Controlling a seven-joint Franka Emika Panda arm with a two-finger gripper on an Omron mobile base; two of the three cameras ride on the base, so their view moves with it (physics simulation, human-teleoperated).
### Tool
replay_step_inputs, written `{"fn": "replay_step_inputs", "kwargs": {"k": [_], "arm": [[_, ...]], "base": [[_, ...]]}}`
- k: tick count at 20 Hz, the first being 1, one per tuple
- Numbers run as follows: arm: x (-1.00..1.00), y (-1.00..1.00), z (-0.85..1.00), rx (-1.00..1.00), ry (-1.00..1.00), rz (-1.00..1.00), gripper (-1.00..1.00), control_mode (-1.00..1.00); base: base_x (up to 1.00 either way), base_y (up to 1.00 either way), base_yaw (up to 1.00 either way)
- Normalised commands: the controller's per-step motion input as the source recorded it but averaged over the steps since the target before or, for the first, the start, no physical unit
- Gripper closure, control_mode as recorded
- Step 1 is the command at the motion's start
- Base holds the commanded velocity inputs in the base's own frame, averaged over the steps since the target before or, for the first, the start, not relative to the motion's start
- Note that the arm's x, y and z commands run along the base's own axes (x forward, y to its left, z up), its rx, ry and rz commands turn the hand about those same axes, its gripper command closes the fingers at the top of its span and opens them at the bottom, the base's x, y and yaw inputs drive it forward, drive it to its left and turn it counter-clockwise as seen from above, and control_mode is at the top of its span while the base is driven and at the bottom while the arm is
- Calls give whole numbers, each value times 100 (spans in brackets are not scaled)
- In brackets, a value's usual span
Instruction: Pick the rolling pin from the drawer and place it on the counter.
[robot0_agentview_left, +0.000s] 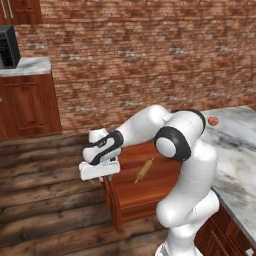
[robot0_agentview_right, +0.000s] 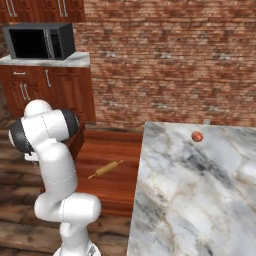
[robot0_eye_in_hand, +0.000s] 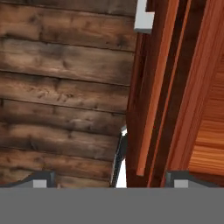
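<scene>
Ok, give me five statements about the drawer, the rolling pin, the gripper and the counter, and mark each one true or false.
1. The drawer is pulled open. True.
2. The rolling pin lies on the counter. False: it lies inside the drawer, on its wooden floor.
3. The gripper holds the rolling pin. False: its fingertips stand apart with nothing between them, above the drawer's front edge and handle.
4. A small round reddish-orange object sits on the counter. True.
5. The microwave stands on the same counter as that round object. False: it stands on a separate, smaller marble top by the brick wall.
</scene>
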Motion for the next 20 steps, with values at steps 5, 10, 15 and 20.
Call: {"fn": "replay_step_inputs", "kwargs": {"k": [5, 10, 15, 20], "arm": [[-39, -69, 69, 13, -40, -9, -100, -100], [-10, -98, 59, 14, -36, -20, -100, -100], [2, -96, 14, 13, -8, -32, -100, -100], [34, -66, 1, 10, 1, -40, -100, -100]], "base": [[0, 0, 0], [0, 0, 0], [0, 0, 0], [0, 0, 0]]}}
